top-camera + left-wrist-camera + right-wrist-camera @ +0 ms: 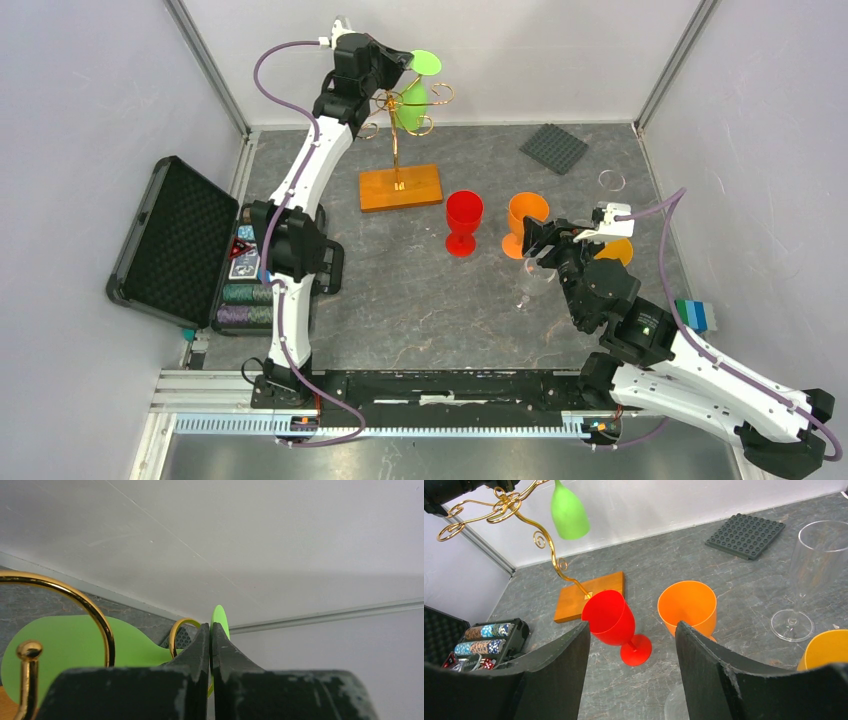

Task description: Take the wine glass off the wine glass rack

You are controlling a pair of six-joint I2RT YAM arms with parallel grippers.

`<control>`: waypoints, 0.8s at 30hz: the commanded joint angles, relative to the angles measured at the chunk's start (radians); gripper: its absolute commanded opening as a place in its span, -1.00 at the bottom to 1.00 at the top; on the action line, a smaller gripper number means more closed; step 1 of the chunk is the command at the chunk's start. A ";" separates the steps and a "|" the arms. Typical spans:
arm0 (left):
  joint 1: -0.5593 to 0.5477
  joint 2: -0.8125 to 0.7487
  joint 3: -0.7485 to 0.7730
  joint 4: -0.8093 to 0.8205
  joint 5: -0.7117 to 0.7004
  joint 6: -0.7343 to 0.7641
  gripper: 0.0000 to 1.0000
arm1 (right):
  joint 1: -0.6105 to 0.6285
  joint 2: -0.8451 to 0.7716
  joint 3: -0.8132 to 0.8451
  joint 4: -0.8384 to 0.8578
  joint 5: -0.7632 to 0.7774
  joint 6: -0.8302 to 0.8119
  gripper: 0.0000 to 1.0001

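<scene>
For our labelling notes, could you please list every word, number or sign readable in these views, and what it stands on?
No text can be read. The printed items in the black case are too small and blurred; the wine glass rack shows no lettering.

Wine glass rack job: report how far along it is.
Done, seemingly: the red glass and orange glass already stand on the table. In hand: the left tool appears shut on the foot of the green wine glass, which hangs upside down on the wine glass rack. Left: slide it off the rack and set it down.
</scene>
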 commanded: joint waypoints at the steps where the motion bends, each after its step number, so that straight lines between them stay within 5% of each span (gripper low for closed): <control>1: 0.015 -0.063 -0.007 0.074 0.019 -0.047 -0.95 | 0.005 -0.002 0.007 0.031 0.011 -0.007 0.36; 24: 0.052 -0.176 -0.144 0.165 0.047 -0.092 -0.95 | 0.004 -0.002 0.002 0.040 0.004 -0.002 0.35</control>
